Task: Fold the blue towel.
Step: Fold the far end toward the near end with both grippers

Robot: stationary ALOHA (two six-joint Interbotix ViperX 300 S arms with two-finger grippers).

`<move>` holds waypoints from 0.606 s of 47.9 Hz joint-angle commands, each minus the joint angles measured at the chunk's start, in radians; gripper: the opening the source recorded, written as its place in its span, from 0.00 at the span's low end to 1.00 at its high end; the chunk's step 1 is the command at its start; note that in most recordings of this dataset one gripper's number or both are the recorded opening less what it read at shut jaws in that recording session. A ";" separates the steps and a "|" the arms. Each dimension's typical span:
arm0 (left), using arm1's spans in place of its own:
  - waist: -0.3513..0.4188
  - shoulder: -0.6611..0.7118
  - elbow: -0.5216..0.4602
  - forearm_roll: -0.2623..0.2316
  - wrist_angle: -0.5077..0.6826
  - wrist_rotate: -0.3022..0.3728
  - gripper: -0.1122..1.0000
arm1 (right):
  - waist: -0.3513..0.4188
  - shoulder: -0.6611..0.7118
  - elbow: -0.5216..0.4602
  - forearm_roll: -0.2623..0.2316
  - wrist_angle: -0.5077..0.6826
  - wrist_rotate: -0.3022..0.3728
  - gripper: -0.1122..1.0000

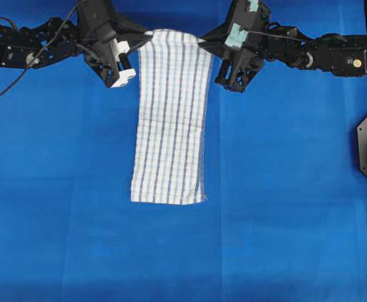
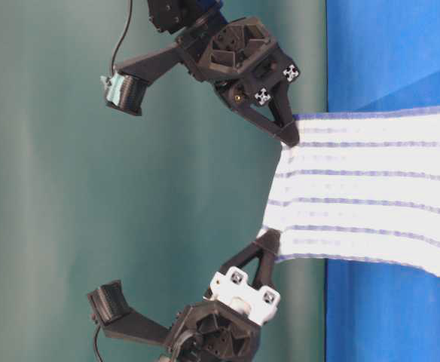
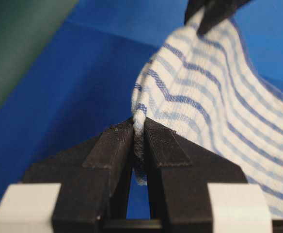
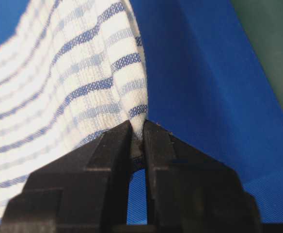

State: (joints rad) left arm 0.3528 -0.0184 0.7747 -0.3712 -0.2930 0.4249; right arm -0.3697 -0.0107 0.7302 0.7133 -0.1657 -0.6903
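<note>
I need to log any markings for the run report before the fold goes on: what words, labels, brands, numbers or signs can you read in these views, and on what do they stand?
No readable text in any view.
Small black-and-white patterned squares on both gripper bodies in the table-level view: no letters or numbers.
The blue towel: stripes only, no label visible.

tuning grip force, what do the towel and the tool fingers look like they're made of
Blue towel: soft woven cloth, probably cotton; matte, with visible weave and stripes.
Left tool fingers: black matte plastic, apparently 3D-printed; grainy, rough edges. Right tool fingers look alike.
</note>
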 commanded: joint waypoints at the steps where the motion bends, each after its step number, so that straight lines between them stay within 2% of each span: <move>1: -0.023 -0.029 0.002 0.002 0.002 -0.002 0.14 | 0.025 -0.041 0.003 0.011 -0.002 0.002 0.09; 15: -0.121 -0.066 0.051 0.002 -0.009 0.002 0.14 | 0.176 -0.129 0.067 0.094 -0.012 0.003 0.09; 29: -0.288 -0.097 0.097 0.000 -0.038 -0.025 0.14 | 0.376 -0.143 0.100 0.201 -0.091 0.003 0.09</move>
State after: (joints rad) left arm 0.1012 -0.0905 0.8713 -0.3712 -0.3175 0.4065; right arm -0.0414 -0.1319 0.8360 0.8928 -0.2286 -0.6842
